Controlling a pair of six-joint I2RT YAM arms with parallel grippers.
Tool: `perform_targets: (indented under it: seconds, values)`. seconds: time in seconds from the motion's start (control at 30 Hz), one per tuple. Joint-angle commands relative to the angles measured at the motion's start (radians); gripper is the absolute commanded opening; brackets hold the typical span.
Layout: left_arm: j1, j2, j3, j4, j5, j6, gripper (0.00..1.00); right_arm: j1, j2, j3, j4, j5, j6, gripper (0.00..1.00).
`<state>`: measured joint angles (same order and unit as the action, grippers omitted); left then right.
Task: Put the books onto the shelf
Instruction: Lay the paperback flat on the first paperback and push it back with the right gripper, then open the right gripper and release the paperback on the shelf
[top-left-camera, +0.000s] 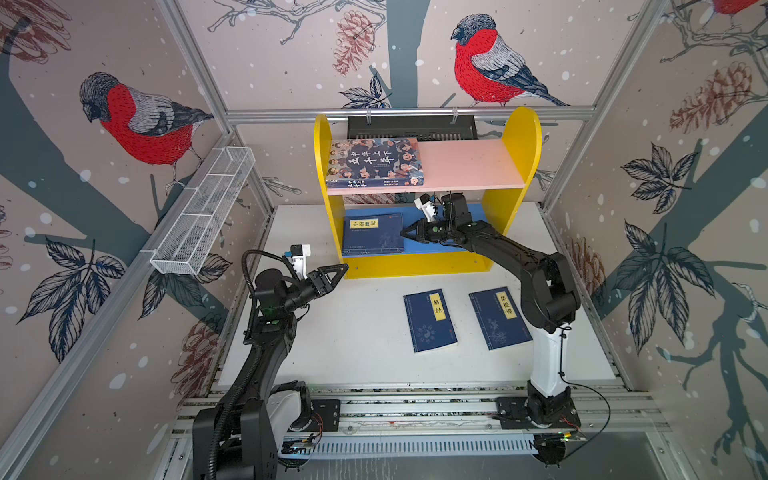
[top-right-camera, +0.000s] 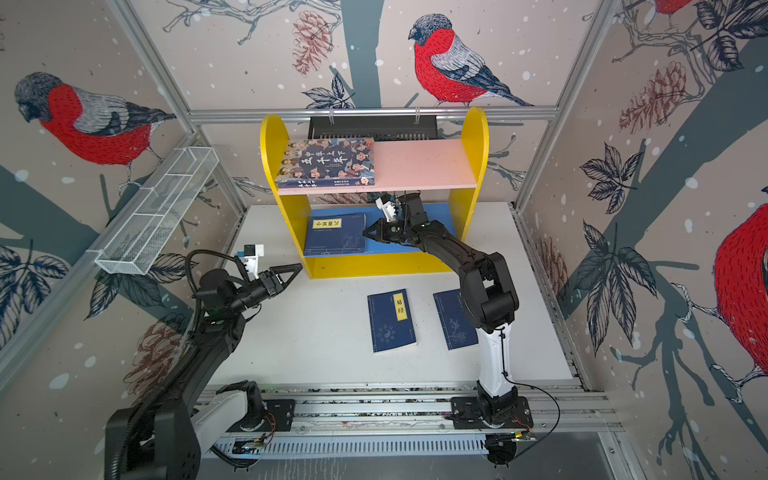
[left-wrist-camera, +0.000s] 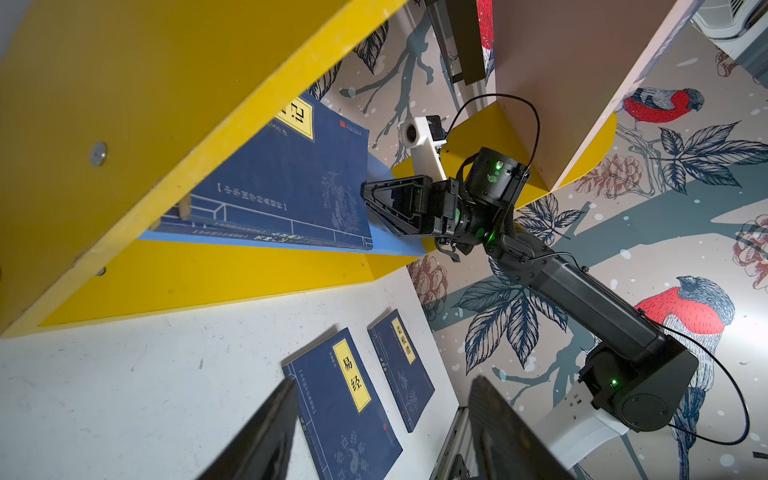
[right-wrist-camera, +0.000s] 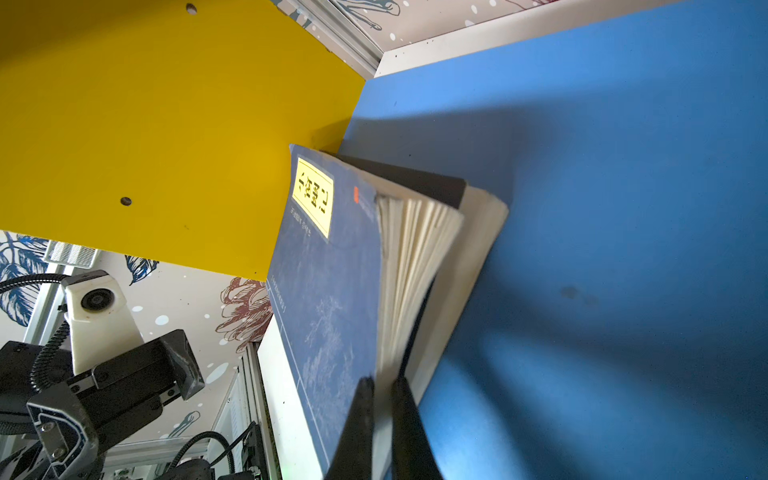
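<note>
L pincer (top-left-camera: 340, 272) hangs released, nothing in it, over the bare table (top-left-camera: 353, 332). My guess is it's parked clear so the other arm has room. Ahead of its tips, slightly to its right, stands the shelf (top-left-camera: 519, 137).

The big illustrated book (top-left-camera: 374, 162) lies flat on the pink upper board (top-left-camera: 469, 164), above both pincers, so it's already home. On the blue lower board (right-wrist-camera: 623, 166) a navy book (top-left-camera: 372, 233) lies flat w/ what looks like a 2nd one under it. Both are tucked vs. the yellow side, the one farther from the R pincer.

R pincer (top-left-camera: 405, 233) is clenched, tips at that book's open edge, where the pages fan out. Prob. a shove inward, not a carry. Can't tell if any pages are nipped.

Behind and below it, toward its arm base, the 1st loose book (top-left-camera: 430, 320) and 2nd loose book (top-left-camera: 500, 318) lie flat on the table, apart, labels up. Those two are still to shelve.
</note>
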<state>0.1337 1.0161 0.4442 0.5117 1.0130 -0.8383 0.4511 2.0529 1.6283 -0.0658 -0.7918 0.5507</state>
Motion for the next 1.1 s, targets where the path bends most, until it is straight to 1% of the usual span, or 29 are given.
perform_targets:
  seconds: [0.0,0.1,0.7,1.07]
  values:
    - [0.001,-0.003,-0.002,0.012,0.003,0.006,0.66,-0.005,-0.008,0.001,0.036,-0.041,-0.002,0.01]
    - [0.003,-0.003,-0.002,0.014,0.001,0.006,0.66,-0.003,0.005,0.01,0.032,-0.069,-0.003,0.01]
    - [0.006,-0.01,-0.004,0.017,0.001,0.002,0.66,0.015,0.039,0.041,0.04,-0.022,0.034,0.01]
    - [0.006,-0.014,-0.006,0.019,-0.001,0.002,0.67,0.007,0.018,0.025,0.042,-0.001,0.038,0.01]
